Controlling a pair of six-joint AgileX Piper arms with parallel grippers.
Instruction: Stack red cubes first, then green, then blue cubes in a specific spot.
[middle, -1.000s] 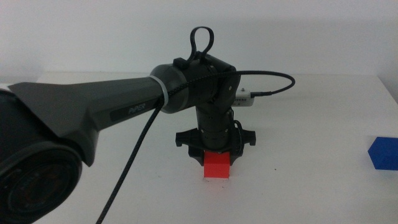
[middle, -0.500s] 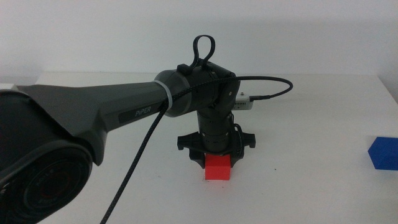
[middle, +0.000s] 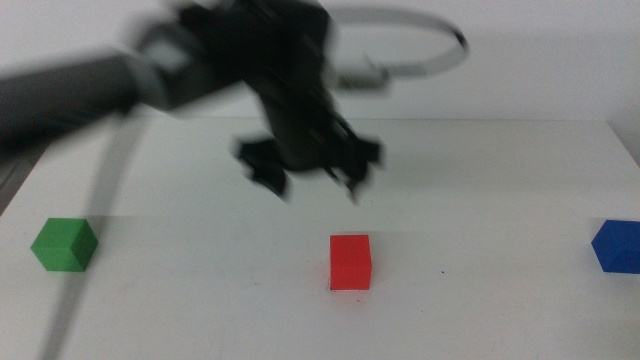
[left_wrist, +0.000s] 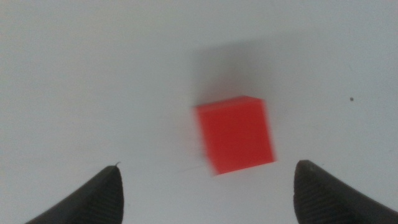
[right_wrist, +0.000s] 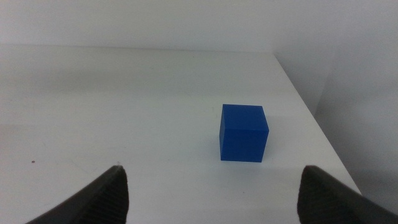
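With red cube (middle: 350, 262) set mid-table and left gripper (middle: 312, 178) above it, fingers wide and empty, it should swing to green cube (middle: 64, 244) at the table's left, centring before closing.

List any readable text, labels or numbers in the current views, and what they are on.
None readable now.
Left arm's dark casing: motion-blurred, any lettering illegible.
Matte red cube, matte green cube, matte blue cube: plain faces, no markings.
White tabletop: only tiny dark specks.
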